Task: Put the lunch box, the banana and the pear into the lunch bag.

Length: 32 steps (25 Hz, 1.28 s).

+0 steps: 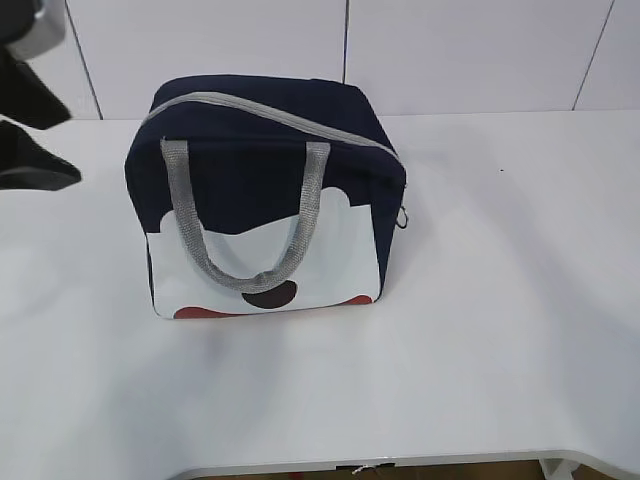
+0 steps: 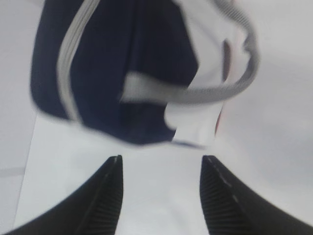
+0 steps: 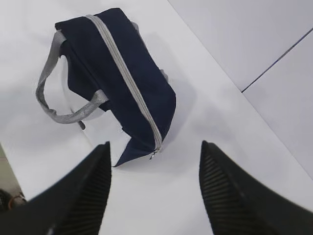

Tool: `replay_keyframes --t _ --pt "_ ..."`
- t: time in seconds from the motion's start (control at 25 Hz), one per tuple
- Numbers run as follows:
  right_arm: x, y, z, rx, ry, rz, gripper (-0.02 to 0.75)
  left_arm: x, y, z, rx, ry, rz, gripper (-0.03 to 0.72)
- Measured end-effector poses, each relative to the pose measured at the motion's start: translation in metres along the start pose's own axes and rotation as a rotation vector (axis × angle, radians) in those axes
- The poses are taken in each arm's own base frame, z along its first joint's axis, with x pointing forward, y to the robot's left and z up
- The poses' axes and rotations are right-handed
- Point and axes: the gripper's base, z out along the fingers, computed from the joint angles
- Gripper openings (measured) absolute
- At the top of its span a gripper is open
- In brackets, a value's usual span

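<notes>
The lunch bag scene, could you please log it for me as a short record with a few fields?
bag: boxy navy-blue fabric lunch bag standing on the white table
zipper: grey zipper closed along the top
handle: grey webbing handle hanging over the white-and-red side panel
food items: none visible outside the bag
left claw: open, empty, above the table near the bag
right claw: open, empty
</notes>
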Motion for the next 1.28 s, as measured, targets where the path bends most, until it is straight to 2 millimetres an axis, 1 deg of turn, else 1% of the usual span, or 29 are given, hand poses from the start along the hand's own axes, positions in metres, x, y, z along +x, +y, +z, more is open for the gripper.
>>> replay_keyframes --t 0.08,0.2,0.28,0.36,0.44,0.52,0.6,0.76,0.88,1.04,1.28 --pt "0.003 0.012 -0.01 0.004 -0.004 -0.003 0.473 0.008 0.003 -0.011 -0.05 0.054 -0.069 0.368" --pt "0.01 0.03 -0.023 0.005 -0.003 -0.006 0.473 0.018 0.006 -0.033 -0.124 0.074 -0.208 0.368" --pt "0.015 0.042 -0.032 0.01 -0.006 -0.01 0.473 0.027 0.005 -0.05 -0.154 0.09 -0.298 0.368" --pt "0.019 0.056 -0.045 0.028 -0.015 -0.016 0.473 0.038 0.004 -0.066 -0.174 0.116 -0.393 0.368" --pt "0.023 0.069 -0.055 0.039 -0.025 0.015 0.473 0.049 0.002 -0.083 -0.199 0.089 -0.474 0.368" --pt "0.029 0.082 -0.066 0.059 -0.031 0.065 0.473 0.058 -0.006 -0.098 -0.205 0.038 -0.547 0.368" --pt "0.036 0.091 -0.073 0.085 -0.015 0.112 0.473 0.068 -0.018 -0.114 -0.213 -0.019 -0.597 0.368" --pt "0.053 0.106 -0.083 0.15 0.035 0.21 0.473 0.083 -0.043 -0.135 -0.213 -0.115 -0.648 0.368" --pt "0.067 0.115 -0.084 0.175 0.068 0.28 0.473 0.091 -0.059 -0.144 -0.191 -0.181 -0.689 0.368" --pt "0.086 0.131 -0.082 0.184 0.093 0.348 0.473 0.102 -0.079 -0.145 -0.147 -0.195 -0.729 0.368" --pt "0.128 0.16 -0.077 0.247 0.164 0.48 0.473 0.118 -0.108 -0.141 -0.088 -0.23 -0.772 0.368"
